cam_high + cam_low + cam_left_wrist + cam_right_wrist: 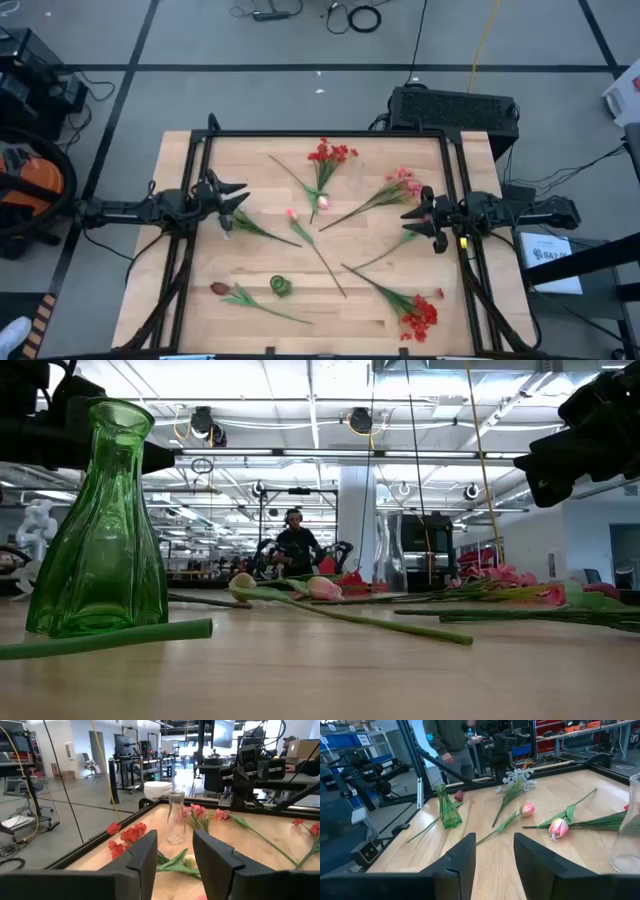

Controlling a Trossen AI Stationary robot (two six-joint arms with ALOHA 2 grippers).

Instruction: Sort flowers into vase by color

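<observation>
Flowers lie scattered on the desk: red clusters, pink blooms, tulips. A green vase stands near the front, a clear vase near the back. The left gripper and right gripper hover at opposite edges, fingers apart, empty.

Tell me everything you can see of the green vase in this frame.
The green vase looks like clear green glass: a wide, faceted base narrowing to a slim neck with a flared rim. It stands upright and empty on the wooden table, near the front edge, seen from above as a small green ring. A maroon tulip lies beside it, its stem passing in front of the base; contact cannot be told. Neither tool is near.
</observation>
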